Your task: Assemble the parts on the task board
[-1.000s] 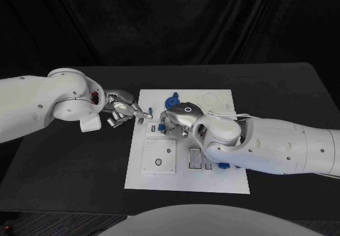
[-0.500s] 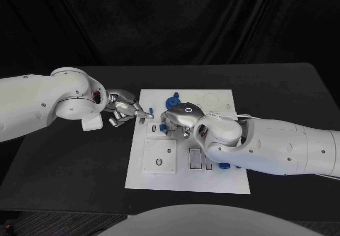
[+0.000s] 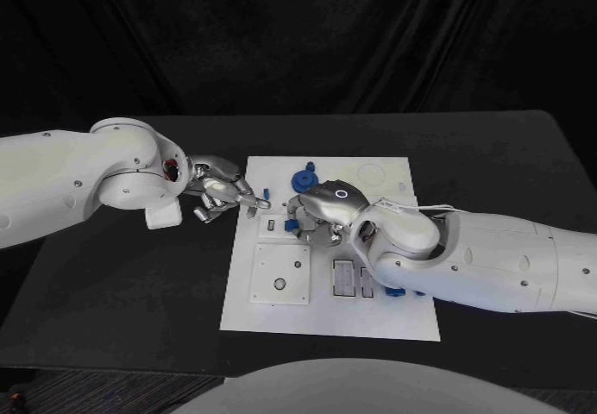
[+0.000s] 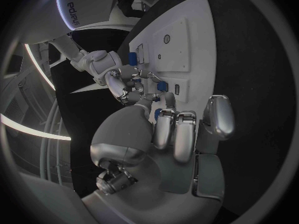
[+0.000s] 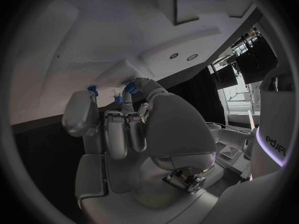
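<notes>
1. the task board [image 3: 373,319] lies in the middle of the black table [image 3: 124,293], long side running near to far. the work looks to be somewhere mid-way, as a judgement: some blue parts sit on the board, others are not yet seated.
2. a round blue part [image 3: 304,181] sits at the far end of the board, left of a pale ring outline that looks unfilled. another blue part [image 3: 393,291] lies at the board's right side, close under the right arm.
3. the right hand [image 3: 317,214] is over the far-left part of the board, fingers drawn close together around small blue pieces [image 5: 127,89]; the right wrist view shows blue at its fingertips [image 5: 92,90], so it seems to be pinching or pressing one in place.
4. the left hand [image 3: 228,195] hovers at the board's left edge, fingers narrow and curled; i cannot tell whether it holds anything.
5. left to do, by my reading: seat the piece under the right hand, then place the loose ones.
</notes>
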